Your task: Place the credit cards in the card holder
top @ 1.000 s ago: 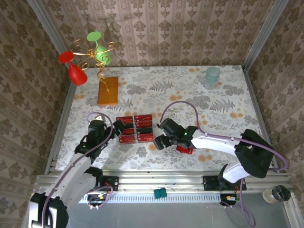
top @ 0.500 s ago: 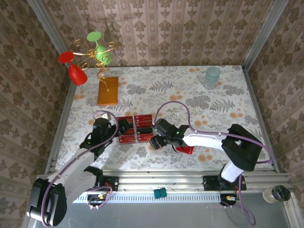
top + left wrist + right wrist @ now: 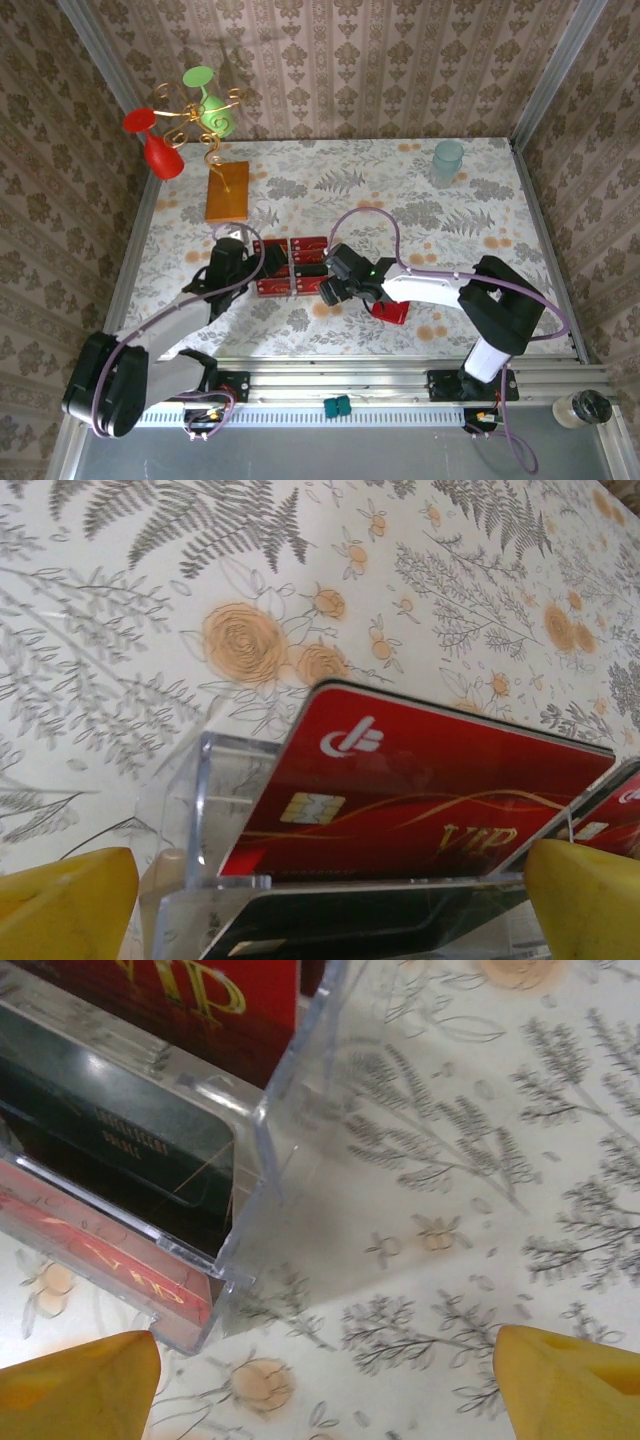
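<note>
- While the left claw (image 3: 266,262) and right claw (image 3: 332,290) are standing spread, the credit cards (image 3: 292,268) are leaning in a clear rack (image 3: 200,810) mid-worktop between them.
- Thin, stiff, slick, they are likely needing an edge pinch.

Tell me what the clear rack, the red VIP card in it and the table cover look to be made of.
The clear rack is likely acrylic: see-through, with bright polished edges. The red card looks like glossy plastic by its sheen, with a gold metallic chip and gold print. The table cover is a printed floral sheet, fairly matte; whether it is cloth or vinyl is hard to tell.
</note>
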`<state>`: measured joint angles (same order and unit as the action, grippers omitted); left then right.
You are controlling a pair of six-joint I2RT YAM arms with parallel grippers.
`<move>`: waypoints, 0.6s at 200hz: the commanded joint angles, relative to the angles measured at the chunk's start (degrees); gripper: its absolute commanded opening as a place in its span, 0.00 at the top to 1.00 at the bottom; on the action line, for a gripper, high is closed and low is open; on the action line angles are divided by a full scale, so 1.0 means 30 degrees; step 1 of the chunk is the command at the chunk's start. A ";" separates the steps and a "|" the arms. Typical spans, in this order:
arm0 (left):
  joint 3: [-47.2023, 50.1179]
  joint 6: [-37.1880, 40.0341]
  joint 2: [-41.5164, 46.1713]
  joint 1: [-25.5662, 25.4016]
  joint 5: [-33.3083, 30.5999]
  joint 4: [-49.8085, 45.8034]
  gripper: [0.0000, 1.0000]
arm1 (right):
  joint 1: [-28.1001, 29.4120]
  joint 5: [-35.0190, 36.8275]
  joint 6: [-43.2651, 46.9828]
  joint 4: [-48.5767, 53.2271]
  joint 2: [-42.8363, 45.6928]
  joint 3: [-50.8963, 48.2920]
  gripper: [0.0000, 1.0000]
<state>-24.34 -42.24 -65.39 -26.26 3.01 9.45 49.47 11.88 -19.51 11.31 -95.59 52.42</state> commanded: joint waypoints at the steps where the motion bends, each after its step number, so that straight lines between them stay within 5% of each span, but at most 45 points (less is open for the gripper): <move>1: -0.1410 0.0464 -0.1416 -0.0659 0.0093 0.1510 0.00 | -0.0854 0.1108 -0.0012 -0.0173 -0.0158 0.0217 0.12; 120: -1.1153 0.0942 -1.2355 -0.2923 0.1748 0.3655 0.00 | -0.7995 0.0027 0.1031 0.0038 -0.0536 0.0949 0.12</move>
<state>-52.29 -40.69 -98.63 -33.54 5.72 18.63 28.88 12.86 -17.45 10.81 -95.77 52.88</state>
